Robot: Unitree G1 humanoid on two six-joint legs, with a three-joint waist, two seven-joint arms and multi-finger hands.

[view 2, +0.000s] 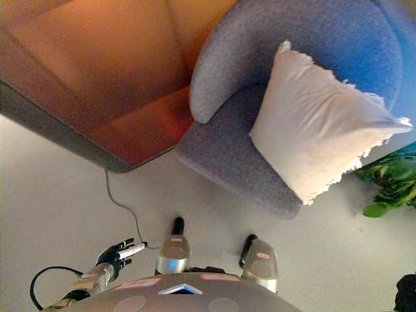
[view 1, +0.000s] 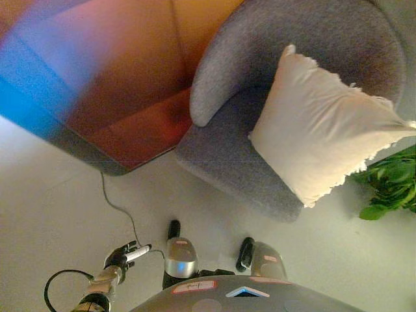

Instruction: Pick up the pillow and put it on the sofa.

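At the far left we saw the left hand (view 1: pixel 125 255) low in the view, hanging above the pale floor (view 1: pixel 52 195) with its fingers stretched out nearly straight and slightly spread, one white-tipped finger pointing to the right; it had hold of nothing. Just beyond it a thin grey cord (view 1: pixel 116 208) ran across the floor from near the hand up toward the base of a large reddish-brown piece of furniture (view 1: pixel 130 123) with a dark lower edge, which filled the upper left. To the right of that stood the grey sofa (view 1: pixel 227 156), a rounded upholstered seat with a curved back and arm. The cream pillow (view 1: pixel 318 130) was on it, leaning on its edge against the sofa's right side, one corner up against the backrest and its lower corner reaching down over the front rim of the seat; its fringed edge stuck out past the sofa to the right. Neither hand touched it, and the left hand was well apart from it. At the far right, beside the sofa, we noted green plant leaves (view 1: pixel 390 185) on the floor. We could see only part of the right hand, at the lower right edge of the right eye's view.
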